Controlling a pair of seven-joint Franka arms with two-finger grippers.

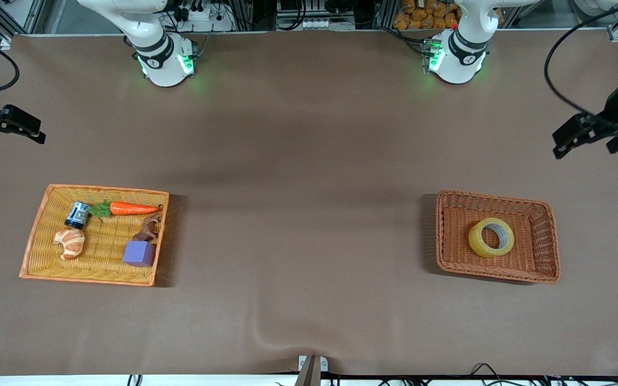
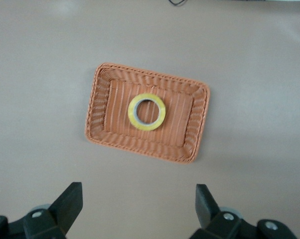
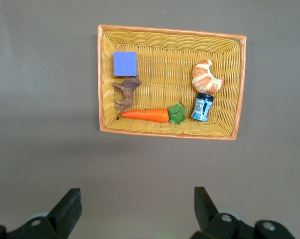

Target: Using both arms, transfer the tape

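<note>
Lying flat in the brown basket (image 1: 550, 252) at the left arm's end of the table, the tape (image 1: 491, 237) is untouched. Left gripper (image 2: 139, 206) hangs high above the table, jaws spread wide, empty. Right gripper (image 3: 138, 206) likewise wide open and empty, high above the table near the yellow tray (image 1: 38, 236), which holds a carrot (image 1: 133, 208), croissant (image 1: 70, 242), purple cube (image 1: 139, 253), can (image 1: 77, 214) and brown figure (image 1: 148, 229).
</note>
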